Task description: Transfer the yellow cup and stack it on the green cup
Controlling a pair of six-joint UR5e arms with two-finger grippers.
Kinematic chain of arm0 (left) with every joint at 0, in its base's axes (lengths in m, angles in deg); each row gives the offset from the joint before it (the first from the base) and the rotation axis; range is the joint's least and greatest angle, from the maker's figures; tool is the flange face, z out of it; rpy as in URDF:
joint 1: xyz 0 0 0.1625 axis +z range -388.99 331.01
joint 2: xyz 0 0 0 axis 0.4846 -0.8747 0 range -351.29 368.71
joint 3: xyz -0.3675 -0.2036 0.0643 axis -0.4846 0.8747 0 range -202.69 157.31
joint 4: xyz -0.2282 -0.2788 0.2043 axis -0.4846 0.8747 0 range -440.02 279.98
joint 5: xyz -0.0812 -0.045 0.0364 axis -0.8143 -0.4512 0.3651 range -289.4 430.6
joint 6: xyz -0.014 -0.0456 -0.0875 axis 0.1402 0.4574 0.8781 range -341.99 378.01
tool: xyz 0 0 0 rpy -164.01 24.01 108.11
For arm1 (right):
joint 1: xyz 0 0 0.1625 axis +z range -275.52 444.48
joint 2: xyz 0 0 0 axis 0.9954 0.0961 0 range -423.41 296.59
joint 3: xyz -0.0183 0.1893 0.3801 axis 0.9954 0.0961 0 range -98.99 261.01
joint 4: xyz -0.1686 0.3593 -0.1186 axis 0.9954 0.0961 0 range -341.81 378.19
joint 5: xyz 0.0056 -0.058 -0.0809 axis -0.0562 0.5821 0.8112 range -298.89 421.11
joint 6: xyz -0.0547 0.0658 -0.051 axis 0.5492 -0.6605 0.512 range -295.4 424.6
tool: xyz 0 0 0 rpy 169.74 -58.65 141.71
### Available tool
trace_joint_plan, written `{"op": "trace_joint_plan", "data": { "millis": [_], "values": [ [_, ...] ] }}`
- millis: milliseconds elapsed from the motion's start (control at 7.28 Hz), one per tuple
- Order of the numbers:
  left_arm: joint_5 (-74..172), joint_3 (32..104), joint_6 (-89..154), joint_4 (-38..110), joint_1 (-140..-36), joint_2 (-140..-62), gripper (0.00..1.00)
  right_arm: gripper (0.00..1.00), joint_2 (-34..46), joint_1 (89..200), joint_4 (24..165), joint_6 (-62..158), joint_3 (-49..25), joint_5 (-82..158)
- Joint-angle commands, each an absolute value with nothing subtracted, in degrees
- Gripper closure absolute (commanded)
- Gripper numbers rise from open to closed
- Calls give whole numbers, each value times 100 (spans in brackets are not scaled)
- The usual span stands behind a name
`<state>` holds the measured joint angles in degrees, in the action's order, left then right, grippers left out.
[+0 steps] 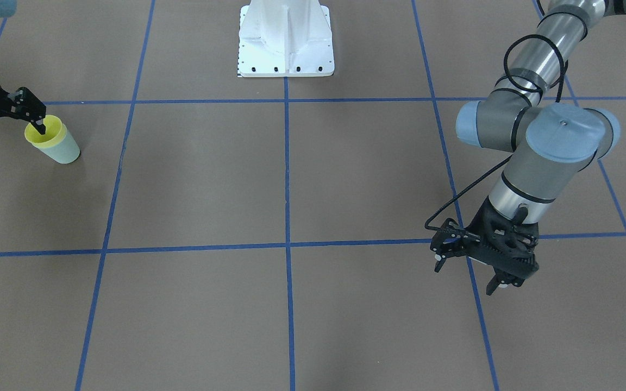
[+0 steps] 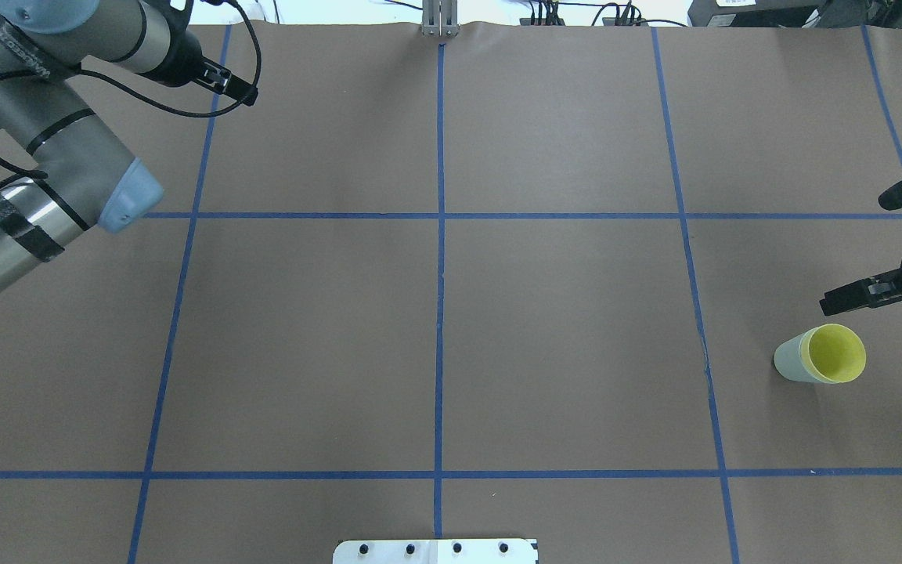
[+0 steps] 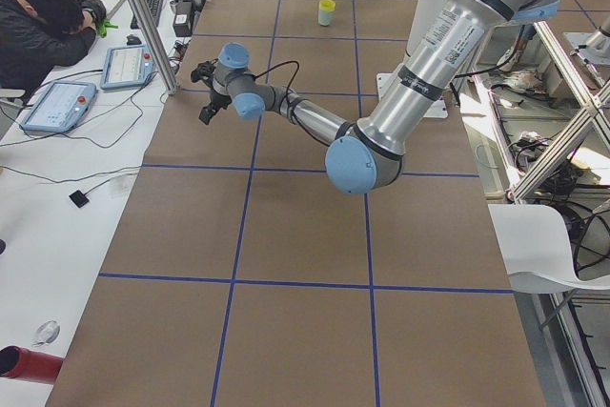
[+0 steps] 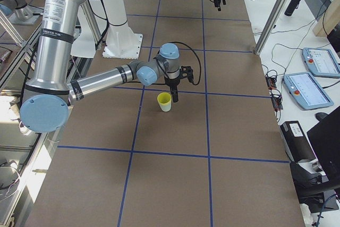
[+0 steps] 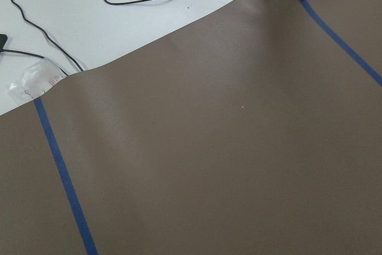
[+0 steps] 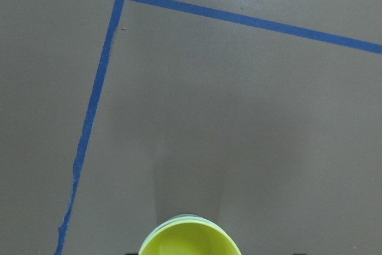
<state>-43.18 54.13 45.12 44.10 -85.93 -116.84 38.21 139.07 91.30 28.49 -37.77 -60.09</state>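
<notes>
The yellow cup (image 1: 41, 137) sits nested inside the green cup (image 1: 66, 152), upright on the table at my right end. The pair also shows in the overhead view, yellow cup (image 2: 835, 353) in green cup (image 2: 788, 359), and in the exterior right view (image 4: 165, 101). The yellow rim (image 6: 188, 240) fills the bottom edge of the right wrist view. My right gripper (image 1: 15, 133) is open and empty, with one fingertip (image 1: 41, 128) close by the yellow rim. My left gripper (image 1: 465, 277) is open and empty, far away over the table's other end.
The white robot base (image 1: 286, 38) stands at the table's middle edge. Blue tape lines (image 2: 440, 274) divide the brown table into squares. An operator (image 3: 43, 26) and tablets sit at a side bench across the table from the base.
</notes>
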Motion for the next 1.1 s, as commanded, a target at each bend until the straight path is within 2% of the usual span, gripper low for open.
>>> {"op": "trace_joint_plan", "data": {
  "millis": [0,275,825,962],
  "values": [
    [-4969,5107,3897,4391,-9214,-11671,0,0,3784,14247,9140,2900,-3694,-6306],
    [-5777,4327,2756,4261,-10092,-11662,0,0,3618,14774,9140,3023,-3431,-6352],
    [-6062,4103,1520,2855,-11203,-11321,0,0,3485,16205,9079,3356,-2799,-7043],
    [-6045,4155,1632,3027,-11222,-10719,0,0,3468,16514,9070,3366,-2745,-7247]
  ]
}}
